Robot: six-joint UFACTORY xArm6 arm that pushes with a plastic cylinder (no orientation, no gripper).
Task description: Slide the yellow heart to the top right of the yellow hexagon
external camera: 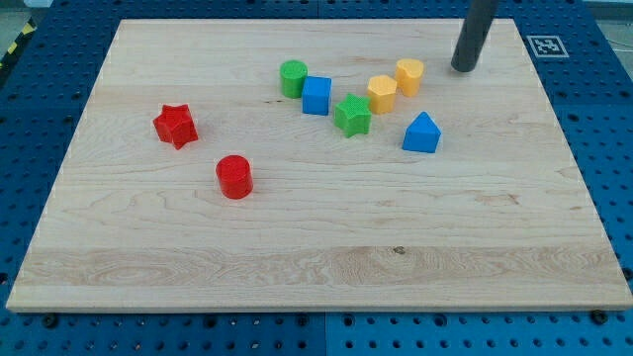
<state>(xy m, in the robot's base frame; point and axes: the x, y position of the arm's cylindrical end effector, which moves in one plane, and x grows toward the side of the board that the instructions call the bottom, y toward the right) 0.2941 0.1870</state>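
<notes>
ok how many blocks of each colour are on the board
red: 2, a star and a cylinder
green: 2, a cylinder and a star
blue: 2, a cube and a triangular block
yellow: 2
total: 8

red blocks: two, a star (175, 125) and a cylinder (234, 176)
green blocks: two, a cylinder (293, 78) and a star (352, 115)
blue blocks: two, a cube (316, 96) and a triangular one (421, 133)
yellow blocks: two (382, 94) (409, 75)

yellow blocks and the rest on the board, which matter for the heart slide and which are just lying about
In the job:
yellow heart
yellow hexagon
my tip, at the heart's right, apart from it

Lying about:
green cylinder
blue cube
green star
blue triangular block
red star
red cylinder
</notes>
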